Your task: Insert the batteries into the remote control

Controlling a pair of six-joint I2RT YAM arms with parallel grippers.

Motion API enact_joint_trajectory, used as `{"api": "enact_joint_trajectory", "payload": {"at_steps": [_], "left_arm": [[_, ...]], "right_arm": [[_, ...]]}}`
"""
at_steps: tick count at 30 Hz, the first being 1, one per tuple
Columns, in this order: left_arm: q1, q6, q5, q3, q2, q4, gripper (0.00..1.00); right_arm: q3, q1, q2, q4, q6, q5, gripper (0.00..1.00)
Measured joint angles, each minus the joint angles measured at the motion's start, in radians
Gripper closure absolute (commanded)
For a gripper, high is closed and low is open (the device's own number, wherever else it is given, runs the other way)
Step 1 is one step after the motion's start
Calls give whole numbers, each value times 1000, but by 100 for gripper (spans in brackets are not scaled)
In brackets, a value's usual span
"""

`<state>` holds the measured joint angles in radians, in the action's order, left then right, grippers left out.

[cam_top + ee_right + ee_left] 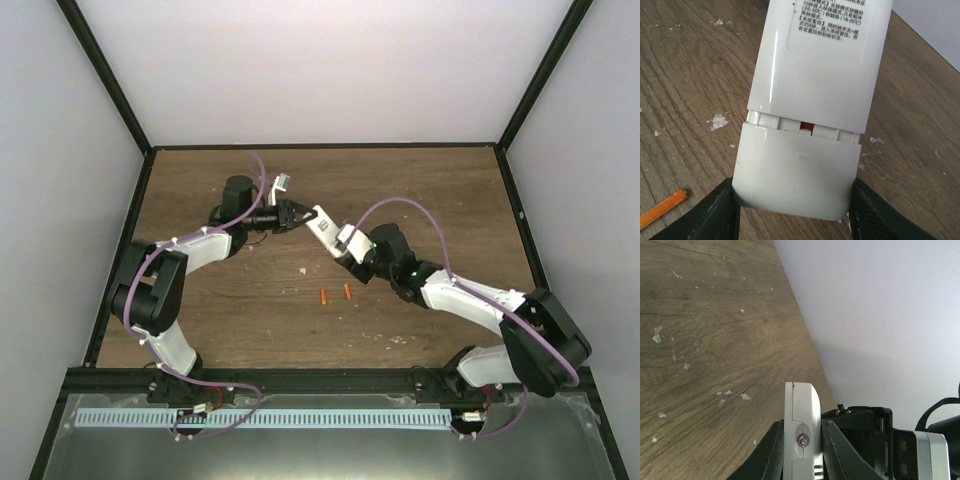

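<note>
The left hand [801, 440] clenches the remote [322, 222]; the right hand [795, 205] grips its cover [797, 175] (slid partly open). Both batteries [324, 297] lie on the table [430, 190], not yet loaded.

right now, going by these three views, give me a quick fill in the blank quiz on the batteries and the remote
1. The number of batteries lying loose on the table is ___.
2. Their colour is ___.
3. The left end effector and the right end effector are both shut on the ___, one at each end.
Missing words: two; orange; remote control.
</note>
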<state>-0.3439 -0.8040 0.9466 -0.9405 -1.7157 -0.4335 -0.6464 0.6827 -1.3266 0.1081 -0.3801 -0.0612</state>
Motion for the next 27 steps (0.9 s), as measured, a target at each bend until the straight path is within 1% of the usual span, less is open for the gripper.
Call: {"api": "enact_joint_trajectory", "payload": {"at_steps": [16, 18, 22, 24, 27], "left_arm": [[42, 50, 16, -2, 2, 85, 100], [61, 59, -2, -2, 4, 86, 100], [150, 70, -48, -2, 24, 66, 100], [177, 72, -61, -2, 34, 56, 100], [181, 73, -69, -2, 38, 47, 100]], "right_arm": [[-19, 2, -47, 11, 3, -27, 71], [-23, 2, -50, -3, -3, -29, 71], [-18, 2, -71, -84, -9, -36, 70], [-16, 2, -84, -109, -12, -40, 70], [-16, 2, -92, -131, -12, -39, 70]]}}
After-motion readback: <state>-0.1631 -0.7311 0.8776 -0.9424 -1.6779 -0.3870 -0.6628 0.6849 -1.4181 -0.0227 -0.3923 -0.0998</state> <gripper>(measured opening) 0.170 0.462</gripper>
